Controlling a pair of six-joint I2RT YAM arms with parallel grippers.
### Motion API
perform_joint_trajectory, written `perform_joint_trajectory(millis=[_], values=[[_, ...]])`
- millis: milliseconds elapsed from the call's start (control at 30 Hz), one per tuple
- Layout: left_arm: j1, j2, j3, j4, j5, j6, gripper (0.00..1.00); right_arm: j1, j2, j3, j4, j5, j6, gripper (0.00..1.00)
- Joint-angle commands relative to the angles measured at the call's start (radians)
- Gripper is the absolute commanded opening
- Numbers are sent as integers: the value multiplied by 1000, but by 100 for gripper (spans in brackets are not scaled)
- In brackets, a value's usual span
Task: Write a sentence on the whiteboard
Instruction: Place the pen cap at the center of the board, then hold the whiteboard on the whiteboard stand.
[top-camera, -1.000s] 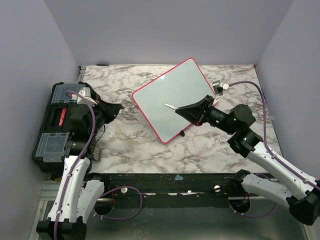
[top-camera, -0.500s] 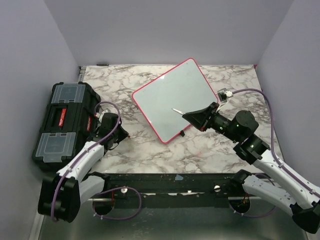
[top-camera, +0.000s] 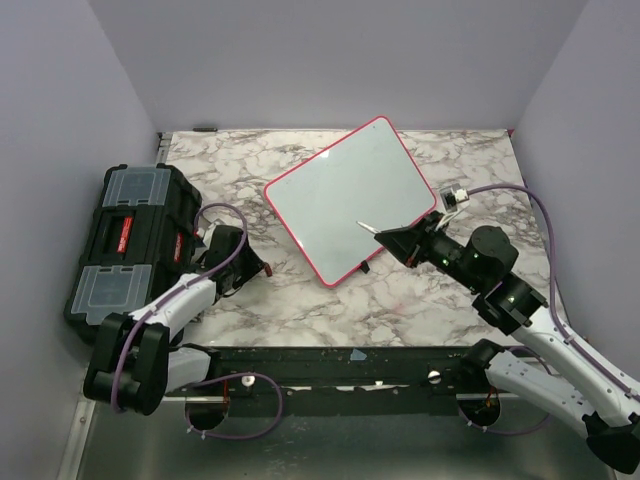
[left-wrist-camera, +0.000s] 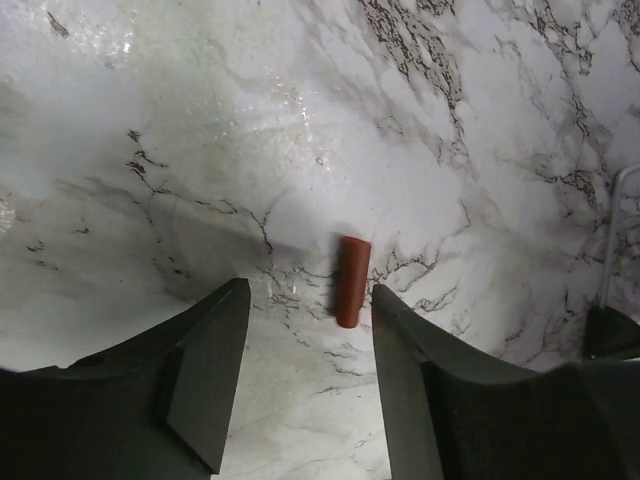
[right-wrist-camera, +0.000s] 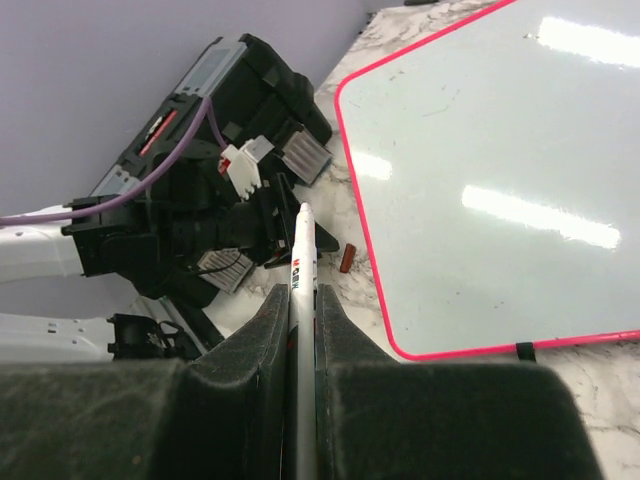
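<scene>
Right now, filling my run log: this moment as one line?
left tool: open above cap | right tool: shut on marker | whiteboard: blank

The whiteboard (top-camera: 345, 195) lies flat on the marble table (top-camera: 300, 300), out toward the far middle, and it's turned at a slant so one rounded corner points to the far side. A thin red-pink frame rims its pale grey-white face. In the right wrist view, that face catches bright streaks of reflected light.
</scene>
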Motion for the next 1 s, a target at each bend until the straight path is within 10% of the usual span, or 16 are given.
perform_joint_trajectory(millis=[0, 400, 967], values=[[-6, 8, 16, 17, -43, 15, 58, 2, -4, 3, -51, 49, -39, 1], [-2, -175, 157, -31, -109, 264, 84, 3, 69, 69, -86, 59, -73, 1], [164, 70, 681, 12, 408, 536, 87, 3, 198, 162, -109, 104, -81, 1]])
